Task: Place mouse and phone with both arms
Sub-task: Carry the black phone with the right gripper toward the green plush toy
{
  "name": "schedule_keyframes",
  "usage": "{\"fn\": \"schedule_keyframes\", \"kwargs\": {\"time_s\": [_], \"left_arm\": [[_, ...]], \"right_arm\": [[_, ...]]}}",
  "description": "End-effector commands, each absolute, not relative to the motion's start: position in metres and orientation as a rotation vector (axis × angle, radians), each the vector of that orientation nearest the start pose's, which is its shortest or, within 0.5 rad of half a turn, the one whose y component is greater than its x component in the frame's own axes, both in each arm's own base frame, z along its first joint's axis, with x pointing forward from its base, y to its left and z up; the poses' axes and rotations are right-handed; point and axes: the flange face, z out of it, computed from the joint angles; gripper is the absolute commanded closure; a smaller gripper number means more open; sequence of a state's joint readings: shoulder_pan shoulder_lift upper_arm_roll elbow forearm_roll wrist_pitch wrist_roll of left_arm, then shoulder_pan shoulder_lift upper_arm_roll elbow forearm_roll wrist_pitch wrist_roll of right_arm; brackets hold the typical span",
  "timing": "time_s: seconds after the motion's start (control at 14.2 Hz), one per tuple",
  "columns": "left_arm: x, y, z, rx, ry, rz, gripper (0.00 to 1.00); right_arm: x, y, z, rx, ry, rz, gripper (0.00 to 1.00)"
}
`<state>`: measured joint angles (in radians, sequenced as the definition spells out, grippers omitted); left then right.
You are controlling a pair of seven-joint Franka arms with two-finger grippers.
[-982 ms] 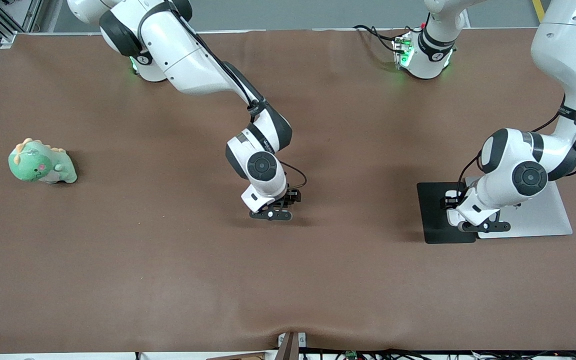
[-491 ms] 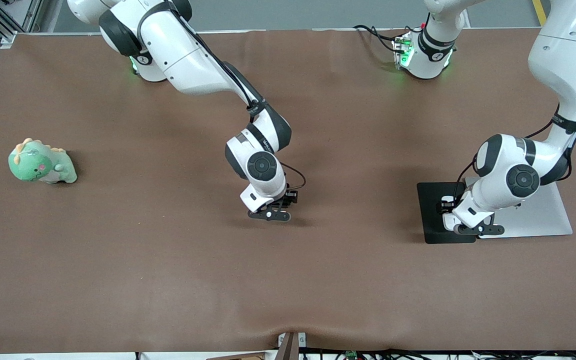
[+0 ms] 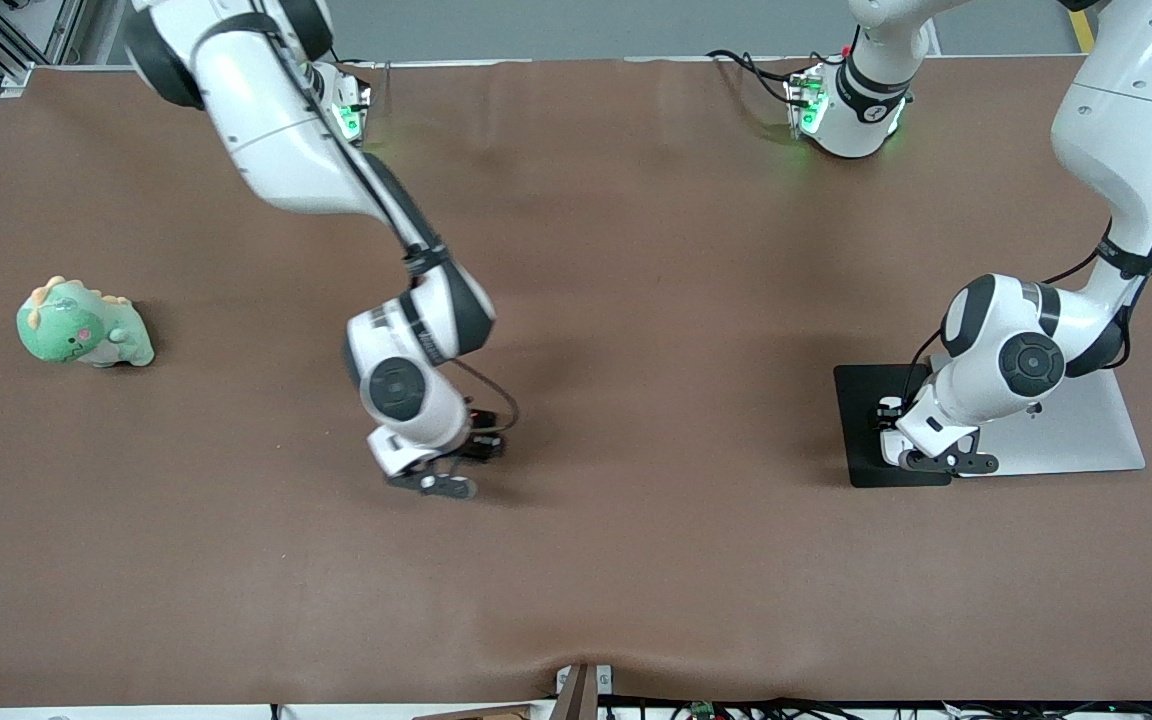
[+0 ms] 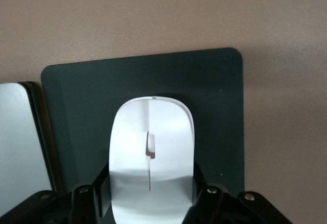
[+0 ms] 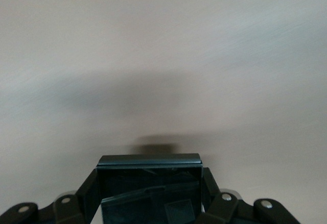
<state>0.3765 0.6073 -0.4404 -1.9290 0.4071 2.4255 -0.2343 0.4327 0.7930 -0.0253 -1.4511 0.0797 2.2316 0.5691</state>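
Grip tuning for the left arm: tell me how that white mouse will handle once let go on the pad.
The mouse looks smooth and rounded, so it may slip in the left gripper. Its base probably sits flat on the dark pad, so rolling seems unlikely. It's likely light.

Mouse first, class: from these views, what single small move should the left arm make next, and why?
Probably lower it a little farther and only then open. The left gripper is shut on the mouse, which hangs over the dark pad beside the silver slab. Whether the mouse touches the pad cannot be told. The right gripper holds the phone over bare table.
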Motion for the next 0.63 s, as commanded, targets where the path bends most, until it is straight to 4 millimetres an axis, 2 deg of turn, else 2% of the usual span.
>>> {"fn": "schedule_keyframes", "kwargs": {"time_s": [0.0, 0.21, 0.49, 0.56], "left_arm": [[0.618, -0.025, 0.194, -3.116, 0.131, 0.006, 0.48], [0.618, -0.025, 0.193, -3.116, 0.130, 0.007, 0.48], [0.618, -0.024, 0.192, -3.116, 0.127, 0.009, 0.47], [0.618, -0.024, 0.193, -3.115, 0.129, 0.006, 0.46]], "right_arm": [[0.636, 0.237, 0.233, -3.103, 0.334, 0.103, 1.00], [0.613, 0.147, 0.237, -3.105, 0.245, 0.104, 1.00], [0.582, 0.048, 0.241, -3.101, 0.202, 0.171, 1.00], [0.576, 0.015, 0.237, -3.096, 0.185, 0.191, 1.00]]}}
